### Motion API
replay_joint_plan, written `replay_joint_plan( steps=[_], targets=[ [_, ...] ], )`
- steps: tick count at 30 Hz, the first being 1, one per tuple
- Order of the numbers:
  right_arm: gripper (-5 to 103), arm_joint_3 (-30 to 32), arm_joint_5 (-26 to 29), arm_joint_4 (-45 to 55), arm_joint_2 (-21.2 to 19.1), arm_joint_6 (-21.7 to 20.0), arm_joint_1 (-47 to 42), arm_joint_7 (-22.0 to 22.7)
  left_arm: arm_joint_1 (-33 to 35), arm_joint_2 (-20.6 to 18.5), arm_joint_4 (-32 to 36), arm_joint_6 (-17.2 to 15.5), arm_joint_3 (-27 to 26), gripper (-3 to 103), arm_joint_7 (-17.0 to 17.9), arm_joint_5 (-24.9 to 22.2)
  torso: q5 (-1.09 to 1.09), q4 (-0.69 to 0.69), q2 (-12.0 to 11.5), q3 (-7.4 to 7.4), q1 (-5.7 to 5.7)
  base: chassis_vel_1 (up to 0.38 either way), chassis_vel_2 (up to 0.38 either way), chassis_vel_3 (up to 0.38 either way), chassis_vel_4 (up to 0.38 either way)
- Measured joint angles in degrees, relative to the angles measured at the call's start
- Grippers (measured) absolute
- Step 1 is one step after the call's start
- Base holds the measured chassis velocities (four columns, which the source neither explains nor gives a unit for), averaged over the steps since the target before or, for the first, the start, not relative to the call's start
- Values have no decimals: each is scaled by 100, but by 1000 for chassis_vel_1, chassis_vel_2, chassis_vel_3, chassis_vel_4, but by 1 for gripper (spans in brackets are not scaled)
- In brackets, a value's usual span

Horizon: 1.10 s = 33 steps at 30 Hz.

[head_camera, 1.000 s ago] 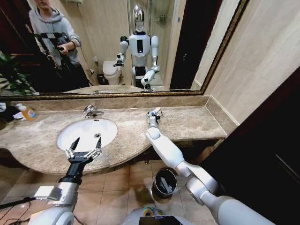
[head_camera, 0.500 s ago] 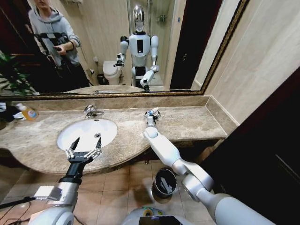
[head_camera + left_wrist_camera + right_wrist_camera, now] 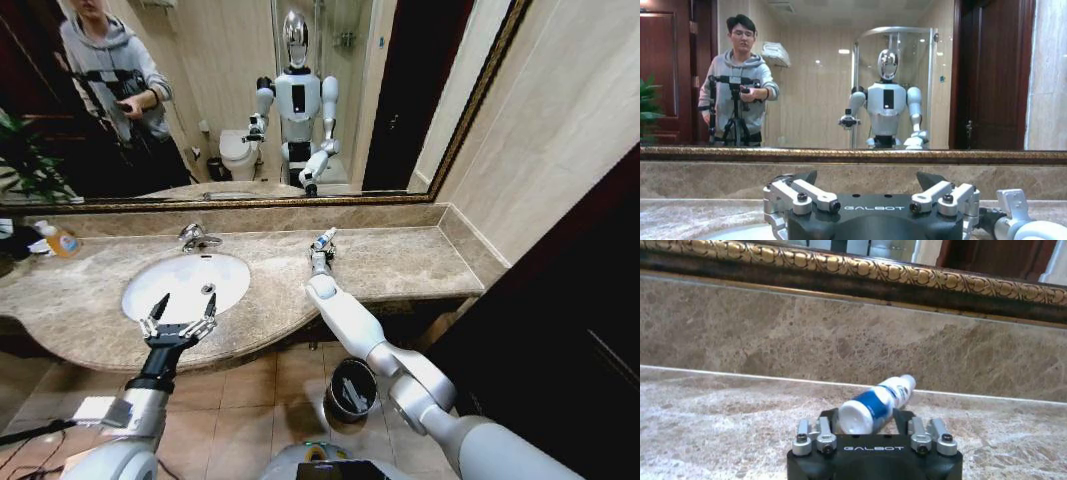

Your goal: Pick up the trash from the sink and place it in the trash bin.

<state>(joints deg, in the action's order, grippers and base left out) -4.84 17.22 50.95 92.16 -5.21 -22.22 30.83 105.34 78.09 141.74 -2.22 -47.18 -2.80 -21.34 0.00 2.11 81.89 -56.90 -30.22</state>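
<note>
Your right gripper [image 3: 320,250] is out over the marble counter [image 3: 400,262], off to the 3 o'clock side of the sink [image 3: 186,284] and well apart from it. It's closing on a white tube with blue marks [image 3: 324,239]. In the right wrist view you can see that tube [image 3: 875,402] sitting between the closing fingers [image 3: 815,437], tilted, with its narrow end pointing off toward the backsplash under the gold mirror frame [image 3: 840,267]. The tube's still on the counter as far as you can tell from the head view.

Your left gripper [image 3: 177,322] hangs over the front edge of the sink, around 6 o'clock on the basin, fingers spread wide with nothing in them. The left wrist view shows the same thing: both finger sets [image 3: 800,195] splayed apart, mirror straight ahead.

The trash bin [image 3: 350,390] is down on the tile floor at about 6 o'clock from the right gripper, under the counter edge and just beside the right forearm. There's some light-coloured stuff in it but you can't make out what.

The tap [image 3: 196,237] sits at 12 o'clock on the sink. An orange-labelled bottle [image 3: 60,240] stands way off at the far left of the counter.
</note>
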Motion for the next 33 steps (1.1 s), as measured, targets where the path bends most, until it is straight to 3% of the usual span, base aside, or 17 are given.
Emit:
replay_joint_plan(
  steps=[9, 19, 29, 33],
  targets=[
    [30, -2, 134, 101, -139, -12, -2, -47, 0, 0, 0, 0, 0, 100, 0, 0, 1, 2, 0, 0, 2, 0, 0, 0, 0],
    [28, -16, 296, 392, -383, -41, -92, -33, 0, 0, 0, 0, 0, 100, 0, 0, 1, 1, 0, 0, 0, 0, 0, 0, 0],
    [27, 74, 590, 1678, -1221, -167, -656, 123, 0, 0, 0, 0, 0, 100, 0, 0, 2, 0, -1, 0, -1, 0, 0, 0, 0],
    [27, 533, 439, 2478, -1855, 19, -1194, -91, 0, 0, 0, 0, 0, 100, 0, 0, 4, 1, -1, 0, -1, 0, 0, 0, 0]
  ],
)
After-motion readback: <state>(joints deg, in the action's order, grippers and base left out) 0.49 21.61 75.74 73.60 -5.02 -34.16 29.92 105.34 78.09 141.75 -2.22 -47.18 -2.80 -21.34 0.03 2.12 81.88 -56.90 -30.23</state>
